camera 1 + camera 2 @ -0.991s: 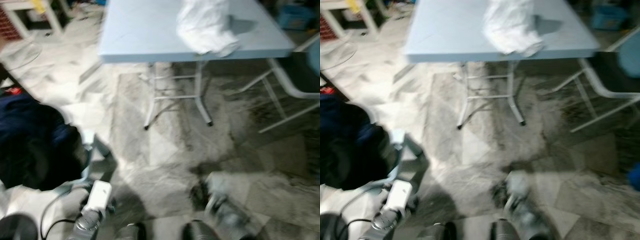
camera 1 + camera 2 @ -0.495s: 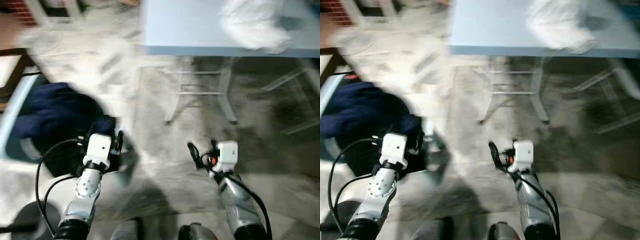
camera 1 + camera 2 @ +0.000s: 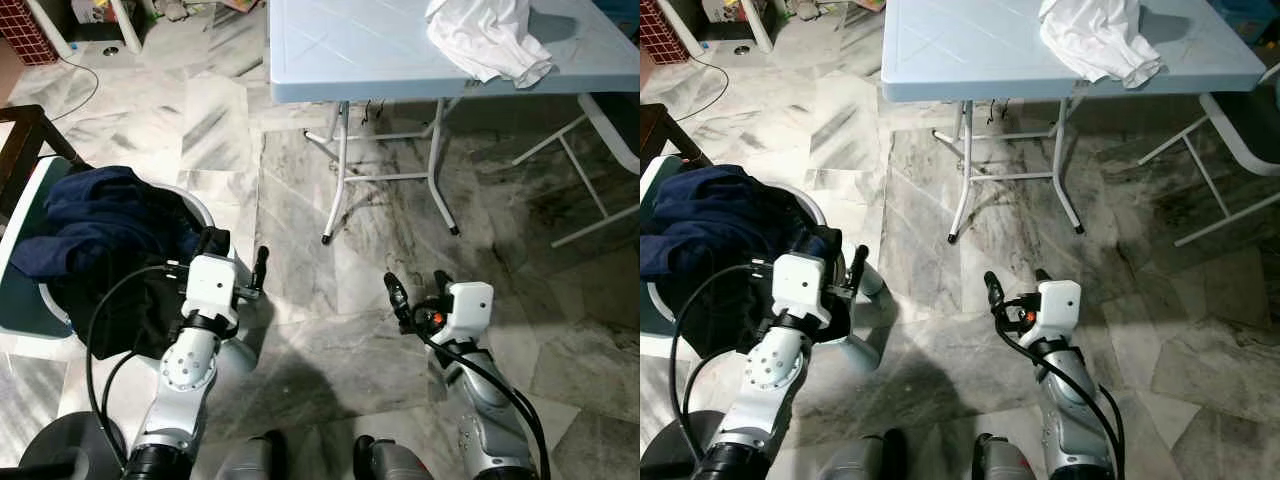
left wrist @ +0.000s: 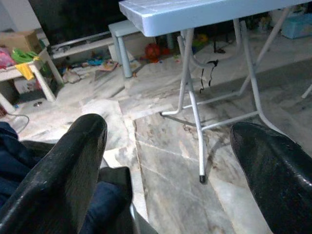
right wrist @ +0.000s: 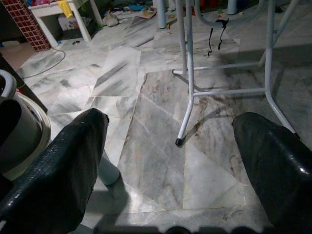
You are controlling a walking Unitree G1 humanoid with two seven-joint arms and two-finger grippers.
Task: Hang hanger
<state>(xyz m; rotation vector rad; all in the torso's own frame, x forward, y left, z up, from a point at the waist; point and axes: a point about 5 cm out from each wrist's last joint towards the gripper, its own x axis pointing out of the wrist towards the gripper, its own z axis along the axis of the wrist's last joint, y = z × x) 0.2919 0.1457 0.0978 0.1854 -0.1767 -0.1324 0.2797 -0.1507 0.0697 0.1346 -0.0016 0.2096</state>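
Both silver arms are raised forward at waist height over the marble floor [image 3: 300, 330], forearms roughly parallel, wrists pointing toward the table [image 3: 340, 60].

Left claw [image 3: 238, 262]: fingers apart, holding nothing. It sits just beside the rim of a white chair [image 3: 205, 212] on the robot's left. In the left wrist view the two black fingers [image 4: 63, 170] stand wide apart, framing the table's white legs [image 4: 192, 112].

Right claw [image 3: 418, 287]: fingers likewise apart and empty, poised above bare floor, well apart from the table. The right wrist view shows both fingers [image 5: 58, 175] spread, with the foot of a table leg between them in the distance.

Chair: carries a heap of dark navy clothing [image 3: 100, 225], which spills over the seat and touches the left arm's black cable [image 3: 95, 330].

Table: pale blue folding table on white metal legs; a crumpled white garment [image 3: 485, 40] lies at its near right edge, partly overhanging.

A second white chair frame [image 3: 590, 150] stands at the far right.

A hanger cannot be made out anywhere in these views.
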